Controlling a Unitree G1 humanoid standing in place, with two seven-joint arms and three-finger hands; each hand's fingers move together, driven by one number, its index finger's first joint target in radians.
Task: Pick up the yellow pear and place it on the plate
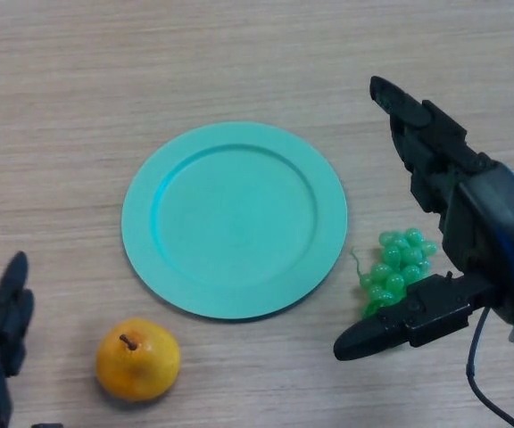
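Note:
A yellow-orange pear (137,359) with a brown stem lies on the wooden table near the front left, just below the rim of a teal plate (235,218). The plate holds nothing. My left hand (0,334) shows at the lower left edge, to the left of the pear and apart from it, fingers straight. My right hand (458,214) is open at the right, fingers stretched up toward the far side and thumb pointing left low down, well above the table and a bunch of green grapes (394,270) without holding it.
The green grapes lie on the table right of the plate, well below my right hand. The wooden table extends bare beyond the plate toward the far edge.

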